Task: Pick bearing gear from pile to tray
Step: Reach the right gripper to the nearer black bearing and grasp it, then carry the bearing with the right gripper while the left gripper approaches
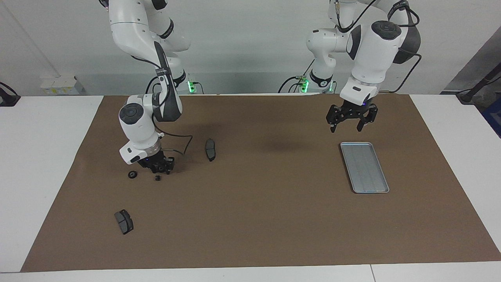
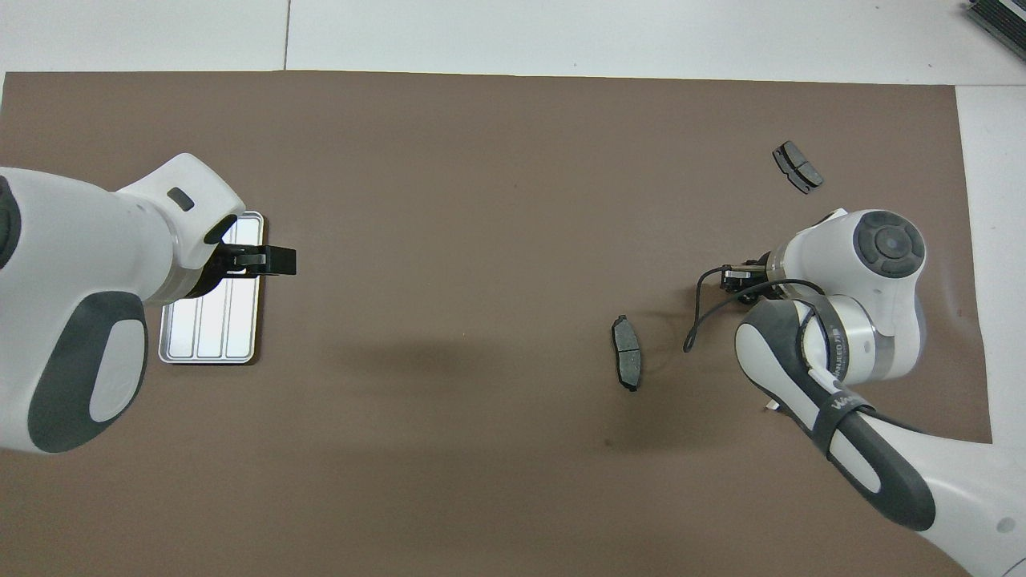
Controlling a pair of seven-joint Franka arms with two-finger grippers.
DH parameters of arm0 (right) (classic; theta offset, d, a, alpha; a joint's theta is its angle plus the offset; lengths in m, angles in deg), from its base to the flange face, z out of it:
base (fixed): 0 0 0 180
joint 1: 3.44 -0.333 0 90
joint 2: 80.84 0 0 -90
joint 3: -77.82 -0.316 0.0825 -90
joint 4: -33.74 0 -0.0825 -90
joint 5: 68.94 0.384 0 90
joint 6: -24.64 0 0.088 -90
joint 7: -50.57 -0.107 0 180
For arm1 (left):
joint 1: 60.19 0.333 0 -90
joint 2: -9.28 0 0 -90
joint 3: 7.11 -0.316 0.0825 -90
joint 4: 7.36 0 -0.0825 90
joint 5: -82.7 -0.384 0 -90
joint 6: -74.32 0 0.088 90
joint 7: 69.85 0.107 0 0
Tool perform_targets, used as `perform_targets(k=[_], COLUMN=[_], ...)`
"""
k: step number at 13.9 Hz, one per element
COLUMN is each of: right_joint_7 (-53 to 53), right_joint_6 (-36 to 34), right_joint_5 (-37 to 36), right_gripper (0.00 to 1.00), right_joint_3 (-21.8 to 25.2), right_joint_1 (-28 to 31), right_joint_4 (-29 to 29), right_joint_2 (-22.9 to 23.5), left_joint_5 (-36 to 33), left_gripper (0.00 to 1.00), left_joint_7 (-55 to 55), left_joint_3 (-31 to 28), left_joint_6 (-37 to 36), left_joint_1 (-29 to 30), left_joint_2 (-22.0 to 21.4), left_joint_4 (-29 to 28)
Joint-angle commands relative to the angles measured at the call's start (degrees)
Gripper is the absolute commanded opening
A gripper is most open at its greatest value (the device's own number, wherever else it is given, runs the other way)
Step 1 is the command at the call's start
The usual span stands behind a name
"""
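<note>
Bearing gear: likely the small black ring (image 1: 132, 174) on the brown mat (image 1: 250, 219), toward the right arm's end, just beside the right gripper (image 1: 158, 168). That gripper is low over the mat; whether clenched or released, cannot tell. A tiny black piece (image 1: 157, 178) lies just under it. Tray (image 1: 364, 167) toward the left arm's end, nothing in it. Left gripper (image 1: 351, 126) hangs over the tray's nearer end, fingers spread, holding nothing. Two brake pads: one (image 1: 210, 149) near the right gripper, one (image 1: 124, 221) well apart, farther from the robots.
</note>
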State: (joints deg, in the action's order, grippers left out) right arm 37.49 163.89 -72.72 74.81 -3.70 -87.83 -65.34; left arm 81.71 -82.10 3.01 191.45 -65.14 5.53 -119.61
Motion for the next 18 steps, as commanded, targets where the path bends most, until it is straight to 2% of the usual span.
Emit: perform_targets(k=[1, 2, 4, 7, 9, 12, 18], right_joint_7=[0.9, 0.8, -0.1, -8.4, -15.4, -24.7, -37.0], right_joint_6=[-1.0, -1.6, -3.3, -5.8, -6.2, -5.7, -5.0], right_joint_5=[0.1, 0.1, 0.1, 0.1, 0.2, 1.8, 2.1], right_gripper=[0.18, 0.13, 0.12, 0.13, 0.13, 0.13, 0.16], right_joint_3=[-0.1, -0.1, -0.4, -0.7, -0.7, -0.7, -0.7], right_joint_1=[0.2, 0.2, -0.5, -5.3, -9.5, -16.5, -27.6], right_joint_4=[-0.7, -0.6, 0.0, 3.0, 5.2, 6.8, 8.7], right_joint_2=[-1.0, -1.7, -3.0, -3.5, -3.0, -2.7, -0.6], left_joint_5=[0.3, 0.4, 0.5, 2.4, 2.5, 6.2, 6.7], left_gripper=[1.00, 1.00, 0.97, 0.87, 0.87, 0.87, 0.87], left_joint_7=[-0.7, -0.7, -0.8, -0.9, -0.9, -3.0, -12.7], left_joint_3=[-0.7, -0.7, -0.6, -0.7, -0.7, -0.9, -0.9], left_joint_6=[2.1, 1.9, 1.6, 2.1, 2.2, 4.5, 7.1], left_joint_1=[-1.5, -1.6, -1.6, -1.5, -1.3, -1.2, -5.0], left_joint_2=[1.2, 1.2, 1.2, 1.6, 2.1, 4.0, 11.0], left_joint_4=[-0.8, -0.8, -0.8, -0.8, -0.7, 0.0, 5.0])
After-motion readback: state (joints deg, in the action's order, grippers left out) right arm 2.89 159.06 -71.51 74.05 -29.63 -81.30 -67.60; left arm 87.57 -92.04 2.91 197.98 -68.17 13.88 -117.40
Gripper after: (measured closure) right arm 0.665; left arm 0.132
